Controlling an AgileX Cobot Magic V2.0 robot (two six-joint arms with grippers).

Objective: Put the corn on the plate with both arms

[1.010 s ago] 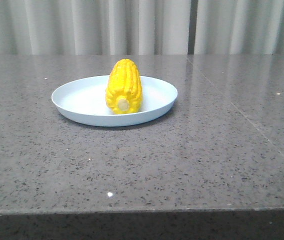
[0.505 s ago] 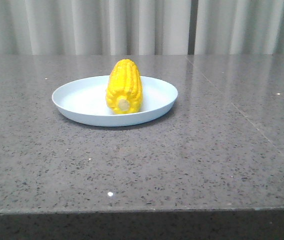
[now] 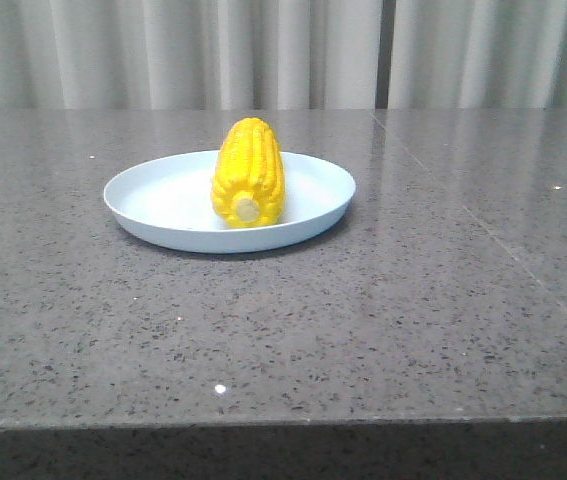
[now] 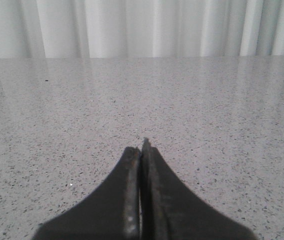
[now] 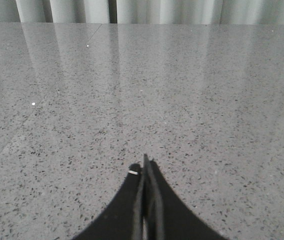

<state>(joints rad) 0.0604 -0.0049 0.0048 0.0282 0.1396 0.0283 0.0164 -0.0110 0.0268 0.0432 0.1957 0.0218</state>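
Already the corn (image 3: 249, 173) lay on the plate (image 3: 153, 200), near the plate's middle and a little to its right. It was set lengthwise, its pale stub end facing the near side and its rounded tip pointing toward the far side. Rows of bright yellow kernels ran along its length. The plate was round, shallow and pale blue, and it sat flat on the grey speckled bench (image 3: 413, 300), left of centre in the front view and toward the far half of the bench top. A thin seam line crossed the bench on the right, well apart from the plate. Pale pleated curtains (image 3: 283, 50) hung behind the far edge of the bench.

Neither arm showed in the front view. In the left wrist view the left gripper (image 4: 143, 150) had its two dark fingers pressed together with nothing between them, tips well above bare bench, with the curtains beyond. In the right wrist view the right gripper (image 5: 145, 167) looked the same: fingers closed on each other, empty, over bare speckled bench. A small white fleck lay on the bench, in that view just beside the right fingertips. Neither the corn nor the plate appeared in either wrist view, so both grippers were clear of them.
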